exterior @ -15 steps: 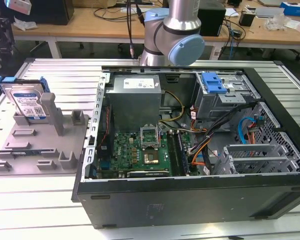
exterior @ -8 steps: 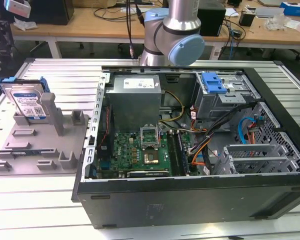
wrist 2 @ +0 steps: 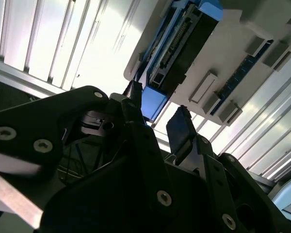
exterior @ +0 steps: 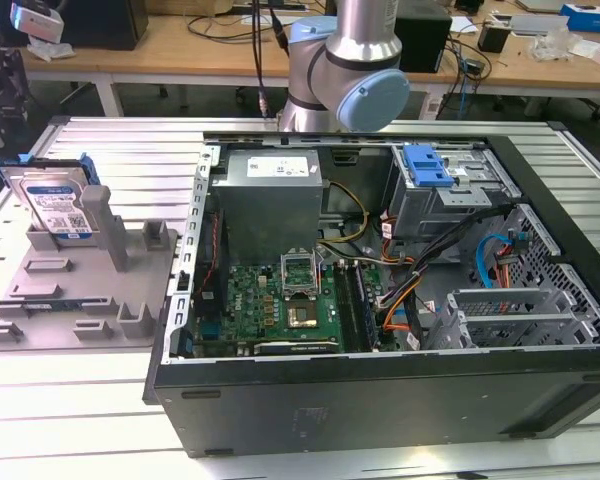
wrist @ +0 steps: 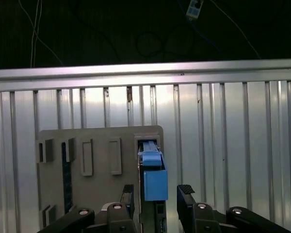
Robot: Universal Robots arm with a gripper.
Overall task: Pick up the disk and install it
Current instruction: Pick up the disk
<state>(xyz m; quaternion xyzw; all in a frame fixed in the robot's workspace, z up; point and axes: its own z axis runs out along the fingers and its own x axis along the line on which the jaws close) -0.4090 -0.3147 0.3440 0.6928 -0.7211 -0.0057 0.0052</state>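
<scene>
The disk (exterior: 54,204) stands on edge in a slot of the grey holder plate (exterior: 80,295) at the exterior view's left, on the ribbed metal table (exterior: 120,150) and well apart from the open computer case (exterior: 380,385). By these pictures, neither the pick-up nor the install is done. In the first wrist view the gripper (wrist: 157,195) sits just over the disk's blue handle (wrist: 154,180), its claw apart with one dark finger on each side of the handle. A clear gap shows between each finger and the blue plastic. The second wrist view gives the same straddle, the gripper (wrist 2: 157,119) parted around the handle (wrist 2: 153,102) and not clamped. The likely destination, judging by the task, is the grey drive cage (exterior: 460,200) with the blue latch piece (exterior: 425,165) at the far right inside the case. Room around the holder is generous, with bare table to its left, near and far sides. The tight spots are the slot walls and the upright grey post (exterior: 105,215) just beside the disk. Between holder and cage stand the case's raised rim, the power supply box (exterior: 270,200) and loose cables (exterior: 440,260) beside the cage mouth, so that end looks crowded.
</scene>
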